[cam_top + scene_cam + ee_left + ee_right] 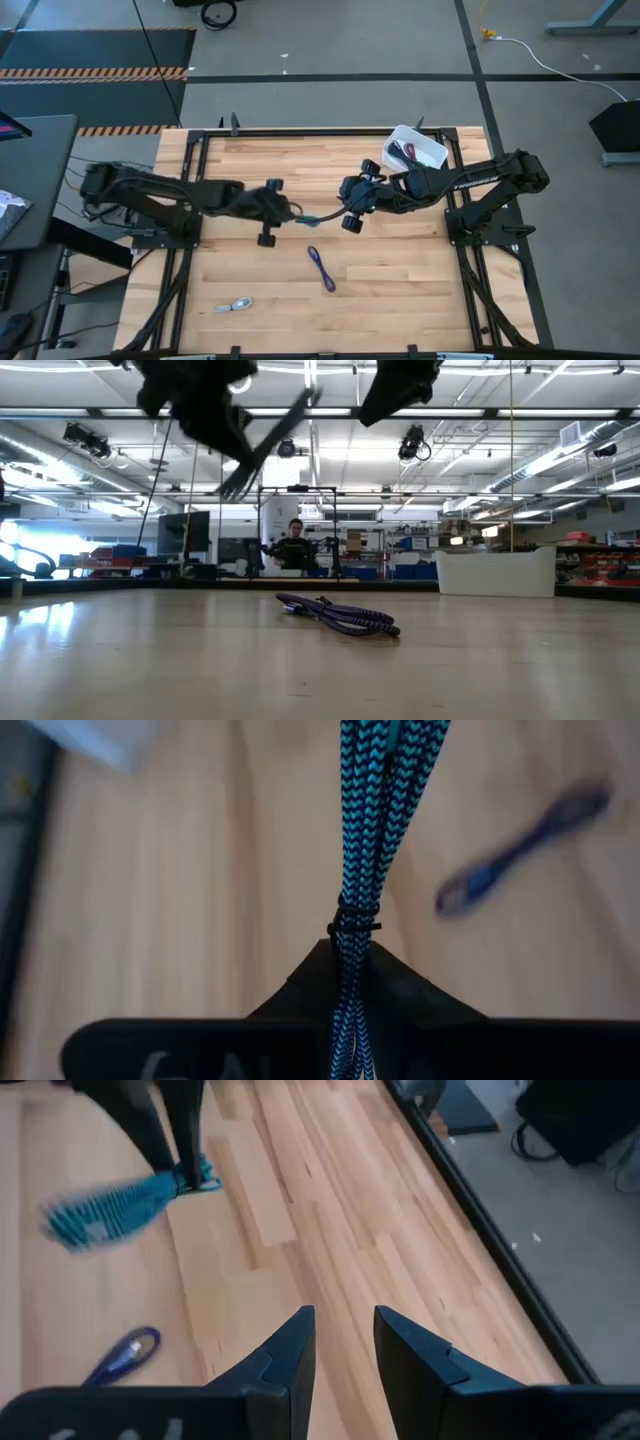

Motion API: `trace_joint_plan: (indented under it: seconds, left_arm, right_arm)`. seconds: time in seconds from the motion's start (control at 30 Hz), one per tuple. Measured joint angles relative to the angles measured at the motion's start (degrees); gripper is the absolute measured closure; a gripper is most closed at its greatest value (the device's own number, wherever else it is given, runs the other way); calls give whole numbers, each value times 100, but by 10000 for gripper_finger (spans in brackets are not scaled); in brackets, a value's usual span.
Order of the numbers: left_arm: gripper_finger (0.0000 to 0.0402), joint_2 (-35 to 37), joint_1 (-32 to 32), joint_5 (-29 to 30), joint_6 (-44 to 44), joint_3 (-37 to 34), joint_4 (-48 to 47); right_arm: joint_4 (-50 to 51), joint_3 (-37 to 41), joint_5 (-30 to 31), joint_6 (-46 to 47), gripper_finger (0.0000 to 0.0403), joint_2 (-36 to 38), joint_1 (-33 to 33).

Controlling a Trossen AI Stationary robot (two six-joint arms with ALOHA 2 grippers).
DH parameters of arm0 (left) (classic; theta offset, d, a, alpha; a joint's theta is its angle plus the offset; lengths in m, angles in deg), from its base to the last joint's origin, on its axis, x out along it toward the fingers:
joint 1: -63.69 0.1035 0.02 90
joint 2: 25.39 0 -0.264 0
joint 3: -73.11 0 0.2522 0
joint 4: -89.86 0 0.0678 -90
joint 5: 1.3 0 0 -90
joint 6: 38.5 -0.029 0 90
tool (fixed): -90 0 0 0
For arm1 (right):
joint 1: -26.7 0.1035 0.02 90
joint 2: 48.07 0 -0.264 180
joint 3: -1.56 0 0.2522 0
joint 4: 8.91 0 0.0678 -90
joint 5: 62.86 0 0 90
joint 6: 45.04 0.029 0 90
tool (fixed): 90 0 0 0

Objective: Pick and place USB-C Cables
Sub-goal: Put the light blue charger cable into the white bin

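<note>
In left claw [350, 990], braided teal cable [375, 810]

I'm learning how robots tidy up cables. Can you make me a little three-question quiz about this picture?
1. True or false: the left pincer is shut on the teal cable.
2. Which cable lies loose in the middle of the table? A) purple cable B) yellow C) orange
3. Fill the gap: the silver-white cable lies on the table, and the white tray sits near the ___ arm's side.

Key: 1 true; 2 A; 3 right. The right pincer is open, holding nothing.
</note>
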Motion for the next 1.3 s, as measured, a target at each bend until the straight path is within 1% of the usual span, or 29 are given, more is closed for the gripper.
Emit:
trace_joint_plan:
  seconds: [0.07,0.17,0.27,0.33,0.5,0.63,0.7,0.8,0.97,1.0,1.07,1.13,1.17,1.3]
  left_arm:
    - [365,310,62,-36,42,2,233]
    - [365,702,170,-54,43,2,456]
    - [365,994,281,-178,58,2,637]
    - [365,1113,325,-297,56,2,661]
    - [364,1238,460,-325,-2,0,546]
    - [364,1249,541,-412,-2,0,658]
    - [364,1247,559,-433,-3,0,719]
    - [363,1247,571,-526,-1,0,882]
    - [363,1247,571,-625,-2,2,1047]
    - [363,1247,571,-632,-1,2,1053]
    - [363,1247,571,-629,0,2,1043]
    - [363,1247,561,-616,0,2,1035]
    - [363,1247,555,-617,0,2,1016]
    - [363,1247,521,-629,2,2,956]
  right_arm:
    - [-307,0,2,-255,292,0,35]
    - [-924,0,3,-872,292,0,140]
    - [-1524,0,-161,-1425,291,0,226]
    - [-1917,0,-243,-1747,288,0,256]
    - [-2674,0,-278,-2404,271,0,258]
    - [-3030,-2,-456,-2541,239,0,210]
    - [-3122,-2,-610,-2600,217,-21,187]
    - [-3288,0,-660,-2652,181,-109,157]
    - [-3603,4,-836,-2663,130,-375,67]
    - [-3800,0,-885,-2671,123,-454,49]
    - [-3829,2,-939,-2696,114,-501,21]
    - [-4096,-14,-937,-2697,111,-607,-13]
    - [-4076,-16,-893,-2711,112,-621,-28]
    - [-4088,0,-634,-2718,131,-697,-66]
